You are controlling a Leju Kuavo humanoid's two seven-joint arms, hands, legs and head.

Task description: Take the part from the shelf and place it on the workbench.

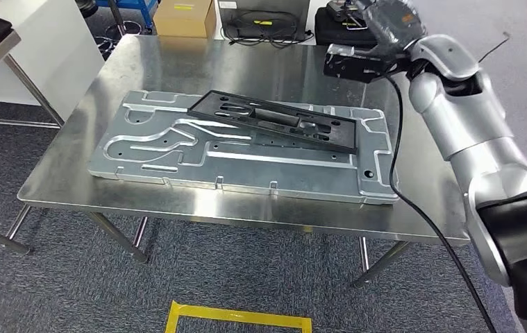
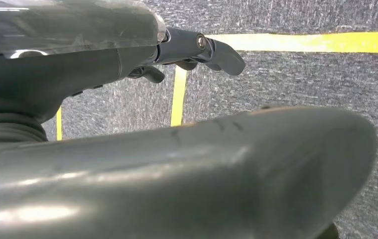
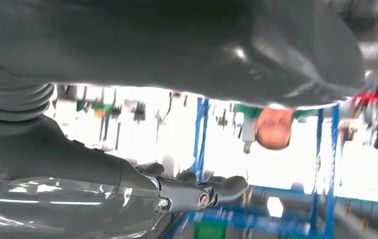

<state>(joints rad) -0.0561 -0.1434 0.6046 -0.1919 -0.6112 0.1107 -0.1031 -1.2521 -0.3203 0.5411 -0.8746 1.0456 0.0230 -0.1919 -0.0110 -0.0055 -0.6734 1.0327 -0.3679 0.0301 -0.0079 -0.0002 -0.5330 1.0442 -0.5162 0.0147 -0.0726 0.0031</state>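
Black frame part (image 1: 274, 121) is down on the workbench (image 1: 177, 59), lying flat and slightly skewed on top of the large machined aluminium plate (image 1: 177, 149), toward the plate's far right half. Nothing is touching it.

Right hand (image 1: 347, 61) is raised above the bench's far right corner, well apart from the part, arm bent at the elbow, black cable hanging off the wrist down across the bench edge. In the right wrist view the fingers (image 3: 221, 186) extend out straight with nothing between them and the thumb, so I read it as released and empty.

Left hand (image 2: 196, 50) hangs low over grey carpet with yellow floor tape (image 2: 179, 97). Fingers stretched out, not curled, nothing in the grasp.

Judgement: the placing step looks done, since the part rests on the bench stack and both hands are free of it. What's left is clearing the right arm. Next move calls for pulling it back and down without dragging the cable across the frame, because the part sits loose on the plate and could slide.

Background: cardboard box (image 1: 185, 17) and a black case (image 1: 340, 28) on the floor behind the bench.
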